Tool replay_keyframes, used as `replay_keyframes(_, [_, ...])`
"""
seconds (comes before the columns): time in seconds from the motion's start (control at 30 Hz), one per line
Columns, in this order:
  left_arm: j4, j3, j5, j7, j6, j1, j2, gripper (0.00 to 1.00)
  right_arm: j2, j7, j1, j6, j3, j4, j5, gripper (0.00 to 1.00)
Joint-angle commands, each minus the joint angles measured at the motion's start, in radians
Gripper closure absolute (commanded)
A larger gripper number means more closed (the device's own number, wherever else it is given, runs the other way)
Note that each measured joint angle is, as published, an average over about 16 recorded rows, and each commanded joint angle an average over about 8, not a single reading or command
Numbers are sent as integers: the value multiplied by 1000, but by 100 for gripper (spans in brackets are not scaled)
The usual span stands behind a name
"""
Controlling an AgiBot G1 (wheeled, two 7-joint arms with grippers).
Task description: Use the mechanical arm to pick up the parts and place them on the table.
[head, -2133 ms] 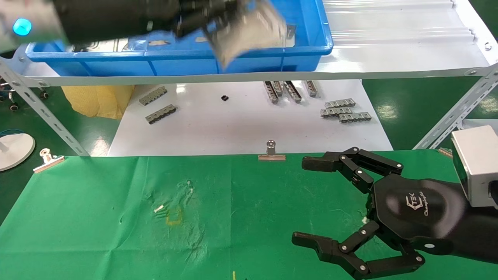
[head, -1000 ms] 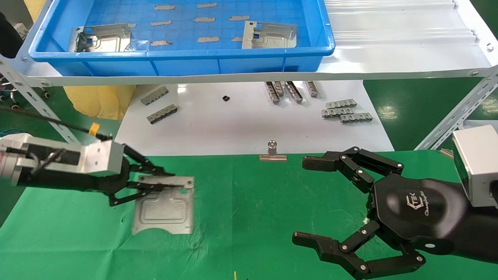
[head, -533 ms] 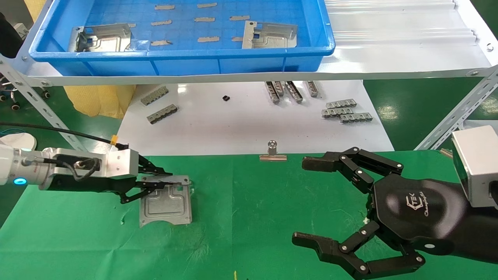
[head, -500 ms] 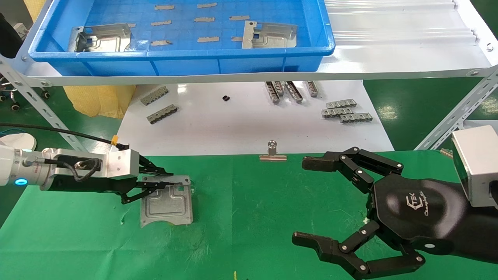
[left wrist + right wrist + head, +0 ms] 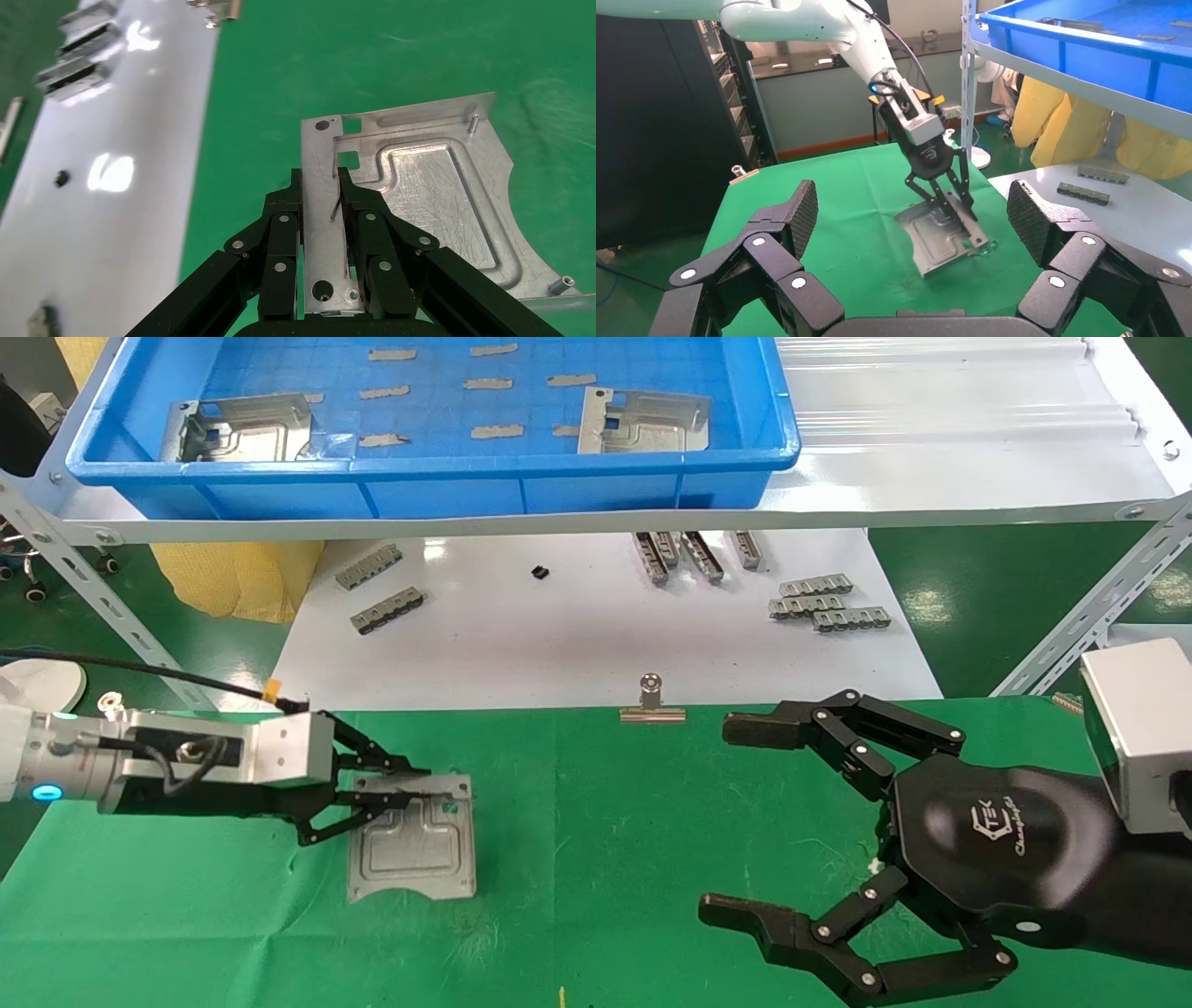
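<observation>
Left gripper pinching a plate at the green table, right gripper idle and spread.

One part [image 5: 413, 848] is held on the near side of the blue tray [image 5: 428, 486], which sits up on the shelf; whether the plate lies fully flat on the cloth or is slightly tilted or raised is hard to tell. Two more parts [image 5: 244, 428] stay inside that tray. The left gripper [image 5: 391, 791] reaches in from the plate's outer side, its black fingers [image 5: 281, 235] clamped tight on the plate's raised edge flange. The right gripper [image 5: 745, 822] hovers over the table, well apart from the plate on the other side, fingers wide, holding nothing.
</observation>
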Motion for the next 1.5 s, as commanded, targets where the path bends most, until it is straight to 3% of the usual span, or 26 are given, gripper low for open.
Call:
replay_keyframes(0.03, [2, 8, 11, 12, 4, 2, 5, 69, 0, 0, 0, 0, 0, 0, 0, 0])
replay_keyframes(0.2, [8, 18, 27, 41, -11, 2, 18, 7, 0, 0, 0, 0, 0, 0, 0, 0])
replay_keyframes(0.23, [10, 19, 27, 45, -15, 2, 20, 0, 0, 0, 0, 0, 0, 0, 0, 0])
replay_keyframes(0.57, [30, 1, 2, 55, 11, 2, 14, 0, 0, 0, 0, 0, 0, 0, 0, 0])
replay_keyframes(1.1, [103, -52, -73, -68, 88, 37, -10, 0, 0, 0, 0, 0, 0, 0, 0, 0])
replay_keyframes(1.5, [5, -88, -99, -122, 81, 76, -38, 0, 0, 0, 0, 0, 0, 0, 0, 0])
